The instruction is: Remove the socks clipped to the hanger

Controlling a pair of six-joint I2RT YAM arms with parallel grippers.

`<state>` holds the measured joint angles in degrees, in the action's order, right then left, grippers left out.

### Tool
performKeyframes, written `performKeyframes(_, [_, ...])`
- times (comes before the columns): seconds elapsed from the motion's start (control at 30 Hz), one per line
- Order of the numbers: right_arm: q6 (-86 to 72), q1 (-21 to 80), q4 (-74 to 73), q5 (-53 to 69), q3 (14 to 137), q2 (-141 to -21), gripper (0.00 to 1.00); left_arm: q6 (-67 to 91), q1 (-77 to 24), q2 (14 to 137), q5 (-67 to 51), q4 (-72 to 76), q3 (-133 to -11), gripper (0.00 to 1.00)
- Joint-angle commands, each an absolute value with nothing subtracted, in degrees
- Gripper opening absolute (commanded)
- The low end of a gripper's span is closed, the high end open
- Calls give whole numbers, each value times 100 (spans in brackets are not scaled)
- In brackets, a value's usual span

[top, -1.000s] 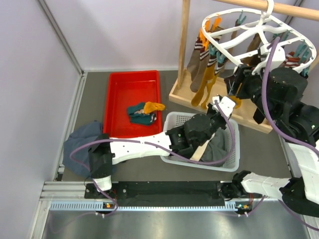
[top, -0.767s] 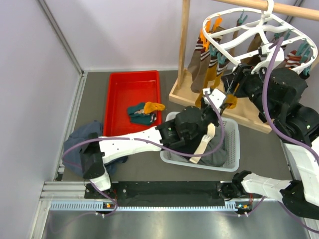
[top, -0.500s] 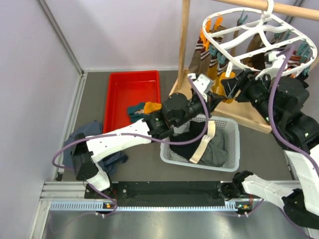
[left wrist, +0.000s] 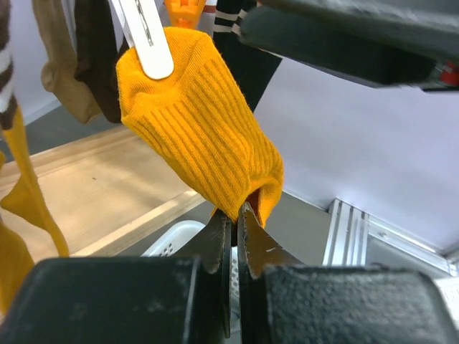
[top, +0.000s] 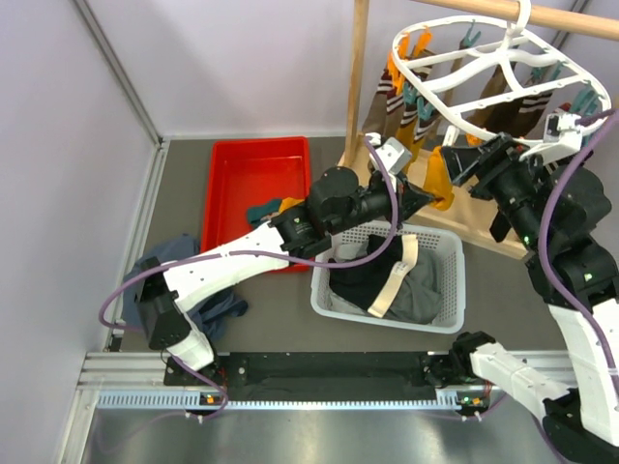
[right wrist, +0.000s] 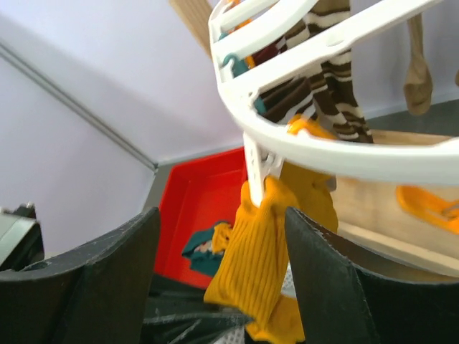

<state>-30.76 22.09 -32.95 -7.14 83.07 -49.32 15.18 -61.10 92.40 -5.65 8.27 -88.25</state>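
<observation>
Top external: your left gripper (top: pixel 424 199) is at the mustard sock (top: pixel 442 181), which hangs under the white hanger (top: pixel 503 72) on the wooden rack (top: pixel 358 87). The right gripper (top: pixel 462 166) is just beside the sock.

Left wrist: your fingers are clenched on the sock's lower tip. Its top is held by a white clip (left wrist: pixel 143 36).

Right wrist: your fingers are spread wide and grip nothing. The sock hangs from the hanger's rim ahead of them.
</observation>
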Motion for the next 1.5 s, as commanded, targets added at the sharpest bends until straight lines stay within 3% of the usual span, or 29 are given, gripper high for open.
performKeyframes(0.0, [-3453, 1802, -3084, -159, 8657, -5176, 70, 1704, -5951, 9088, -1036, 835, -9061, 0])
performKeyframes(0.2, [-3621, 1415, -2848, 360, 8552, -5335, 72, 1784, -5801, 9114, -1371, 634, -9219, 0])
performKeyframes(0.37, [-3647, 1240, -2444, 869, 8280, -5405, 79, 1898, -5661, 9167, -1643, 501, -9448, 0])
performKeyframes(1.03, [-5317, 1134, -2241, 597, 7752, -5300, 82, 1828, -5449, 9290, -2443, 211, -9589, 0])
performKeyframes(1.17, [-5616, 1125, -2259, 571, 7726, -5230, 80, 1819, -5432, 9325, -2566, 229, -9598, 0])
performKeyframes(1.33, [-5563, 1134, -2057, 370, 7524, -5168, 62, 1846, -5379, 9343, -2785, 264, -9615, 0])
performKeyframes(1.47, [-5546, 1125, -1942, 282, 7260, -5107, 68, 1881, -5335, 9352, -2944, 281, -9633, 0])
